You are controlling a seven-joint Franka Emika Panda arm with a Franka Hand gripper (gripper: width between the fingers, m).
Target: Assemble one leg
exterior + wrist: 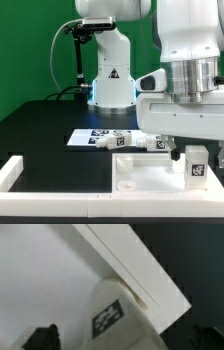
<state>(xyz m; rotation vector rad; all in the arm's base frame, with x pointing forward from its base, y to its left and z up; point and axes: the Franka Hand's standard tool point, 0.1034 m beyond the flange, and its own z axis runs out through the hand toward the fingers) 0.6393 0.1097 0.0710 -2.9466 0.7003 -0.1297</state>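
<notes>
i see the leg [118,317] standing just ahead of my fingers [45,336], its long axis pointing up. the fingers look spread and empty (only dark tips show).

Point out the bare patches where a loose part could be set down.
Free: the black table on the exterior view's left, between the green wall, the flat white marker board and the white tray-like frame. Crowded: the exterior view's right, where the gripper hangs over the chunky white tagged leg.

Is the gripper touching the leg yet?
Cannot tell. In the wrist view the tagged leg stands against the white slab, with dark fingertips at the frame edge. The exterior view shows the gripper's fingers beside the leg.
</notes>
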